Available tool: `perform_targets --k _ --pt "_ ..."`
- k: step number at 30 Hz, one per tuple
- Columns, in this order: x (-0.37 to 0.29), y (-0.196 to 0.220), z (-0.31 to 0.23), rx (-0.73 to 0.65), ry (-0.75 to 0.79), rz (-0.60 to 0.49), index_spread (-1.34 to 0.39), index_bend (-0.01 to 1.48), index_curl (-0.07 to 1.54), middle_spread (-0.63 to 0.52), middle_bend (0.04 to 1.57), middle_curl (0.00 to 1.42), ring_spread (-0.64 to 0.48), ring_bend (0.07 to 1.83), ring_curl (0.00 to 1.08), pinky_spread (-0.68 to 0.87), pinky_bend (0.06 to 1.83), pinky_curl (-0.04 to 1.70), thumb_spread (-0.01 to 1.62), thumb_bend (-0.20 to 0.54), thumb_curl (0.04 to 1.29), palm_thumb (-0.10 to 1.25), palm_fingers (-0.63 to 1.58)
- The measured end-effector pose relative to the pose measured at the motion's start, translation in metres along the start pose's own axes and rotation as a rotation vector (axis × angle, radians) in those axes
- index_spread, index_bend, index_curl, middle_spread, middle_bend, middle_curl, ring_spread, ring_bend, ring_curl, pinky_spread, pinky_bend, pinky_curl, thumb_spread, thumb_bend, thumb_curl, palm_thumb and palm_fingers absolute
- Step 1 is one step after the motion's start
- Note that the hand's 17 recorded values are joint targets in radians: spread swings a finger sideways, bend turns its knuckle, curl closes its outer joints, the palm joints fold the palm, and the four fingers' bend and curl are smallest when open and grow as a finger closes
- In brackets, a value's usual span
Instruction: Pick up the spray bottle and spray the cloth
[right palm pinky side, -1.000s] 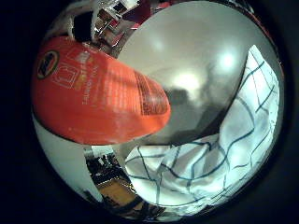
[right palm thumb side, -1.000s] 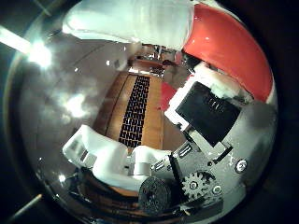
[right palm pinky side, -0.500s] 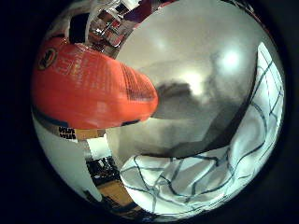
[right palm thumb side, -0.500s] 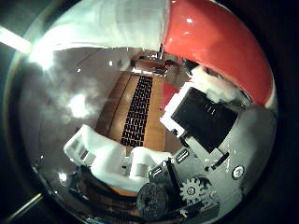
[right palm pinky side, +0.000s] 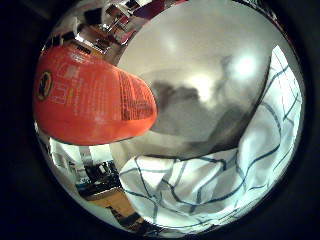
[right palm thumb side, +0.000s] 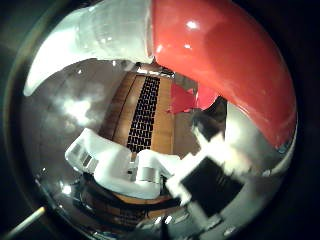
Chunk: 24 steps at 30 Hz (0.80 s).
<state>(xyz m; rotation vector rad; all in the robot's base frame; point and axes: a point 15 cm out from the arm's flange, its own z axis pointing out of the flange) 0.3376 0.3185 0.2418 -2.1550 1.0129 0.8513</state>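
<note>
Print stood on the orange body of the spray bottle, seen from the little finger side of the palm: a round dark emblem with a yellow ring near the bottle's 9 o'clock edge, pale outlined panels beside it, and a block of fine dark lines of small type toward its 3 o'clock end. None of it could be read. The checked cloth carried only its blue grid lines, no lettering. Nothing legible showed from the thumb side.

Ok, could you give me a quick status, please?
Hand open beside spray bottle. Bottle close to palm. Checked cloth crumpled on table. Nothing between them.
</note>
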Motion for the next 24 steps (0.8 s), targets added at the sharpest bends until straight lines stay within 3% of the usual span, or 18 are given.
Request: perform_targets --k 3,8,17,24 --pt "0.004 0.012 -0.003 -0.051 0.039 0.013 -0.27 0.25 0.50 0.06 0.56 0.38 0.14 0.57 0.30 0.41 0.47 0.61 1.05 -0.043 0.44 0.57 -0.13" --pt "-0.006 0.016 -0.021 -0.055 0.097 -0.017 -0.23 0.15 0.38 0.16 0.33 0.31 0.24 0.37 0.23 0.47 0.36 0.47 1.03 -0.030 0.36 0.50 -0.04" --pt "-0.003 0.027 -0.097 0.009 0.214 -0.013 -0.22 0.15 0.29 0.19 0.27 0.32 0.26 0.30 0.23 0.46 0.34 0.38 1.02 -0.026 0.31 0.50 0.01" --pt "-0.013 0.064 -0.127 0.032 0.223 0.014 -0.19 0.15 0.27 0.19 0.25 0.32 0.27 0.29 0.24 0.47 0.34 0.35 1.02 -0.025 0.31 0.52 0.05"
